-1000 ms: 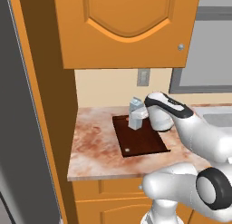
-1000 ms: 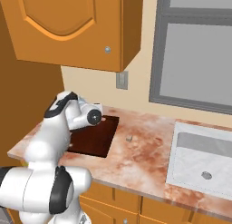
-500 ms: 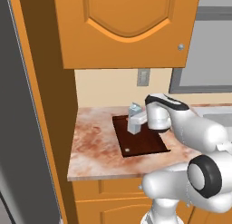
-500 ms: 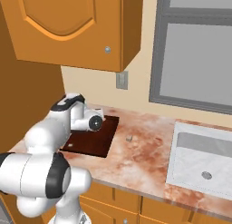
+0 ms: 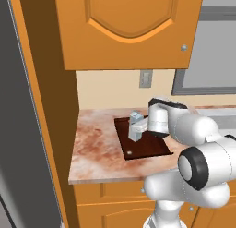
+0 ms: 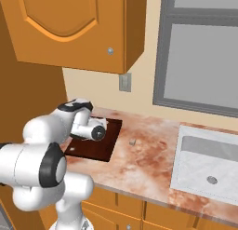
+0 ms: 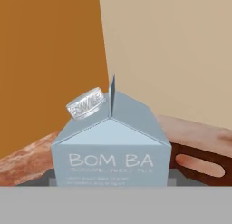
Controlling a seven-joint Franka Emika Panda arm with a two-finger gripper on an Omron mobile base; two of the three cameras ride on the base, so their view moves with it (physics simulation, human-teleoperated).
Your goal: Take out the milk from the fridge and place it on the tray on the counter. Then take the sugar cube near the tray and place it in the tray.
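milk: small pale blue-grey gable-top carton [image 5: 135, 126] sits lower and further over the board than a second ago; half a second ago it was higher, near the board's back edge
tray: flat dark brown rectangular board [image 5: 150, 146] lies on the reddish-pink marbled stone table [image 5: 94, 148], unmoved across the frames; its slot handle shows just behind the carton in the hand view [image 7: 199, 166]
claw: [image 5: 139, 127] comes in from the side at carton height; the fingers are not readable in any view, so I cannot tell how wide it stands. Carton fills the hand view right at the tips and has travelled with the hand, so my guess is it is held
contact: cannot tell whether the carton base touches the board or sits just above it; upright in both the left base view and the hand view
arm: elbow has swung forward and the wrist has dropped toward the board over the last second
sugar cube: tiny pale whitish-grey cube [image 6: 132, 142] on the table just beside the board's right edge, well apart from the hand, not shifted
sink: pale basin [image 6: 209, 166] further right, not involved
meaning: first half of the task looks almost done; release and retreat should be next, then the cube
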